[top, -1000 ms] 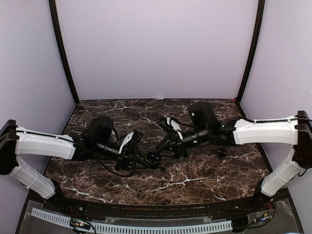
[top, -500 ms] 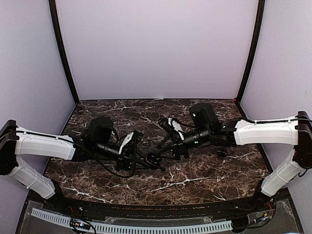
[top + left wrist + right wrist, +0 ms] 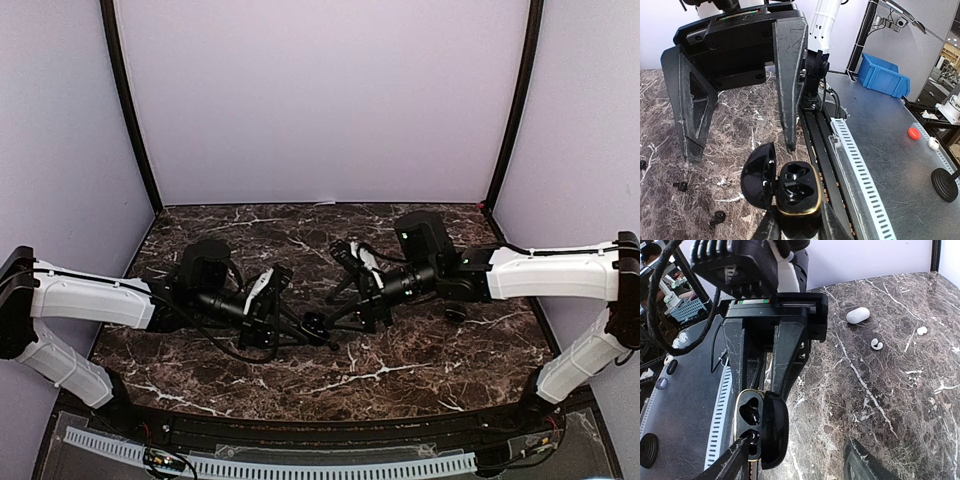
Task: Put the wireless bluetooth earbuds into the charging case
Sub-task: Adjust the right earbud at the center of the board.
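Observation:
The black charging case (image 3: 796, 192), gold-rimmed with its lid (image 3: 760, 180) swung open, is held well above the marble, and my left gripper (image 3: 799, 225) is shut on its body. My right gripper (image 3: 797, 467) faces it, open wide with nothing between its fingers. Its left fingertip (image 3: 737, 452) rests at the case's (image 3: 749, 422) lower well. The wells are dark, so I cannot tell whether a bud lies inside. Black earbuds (image 3: 680, 185) (image 3: 717, 217) lie on the marble to the left of the case. White earbuds (image 3: 876, 344) (image 3: 922, 330) lie farther off. From above, the two grippers meet at mid-table (image 3: 318, 322).
A closed white case (image 3: 858, 315) sits on the marble near the white buds. A small dark round object (image 3: 455, 313) lies under the right arm. A perforated metal rail (image 3: 860, 170) and a black strip run along the table's near edge.
My right gripper's fingers have spread wider, and the arm has drawn back slightly to the right. The left arm and the case have stayed still.

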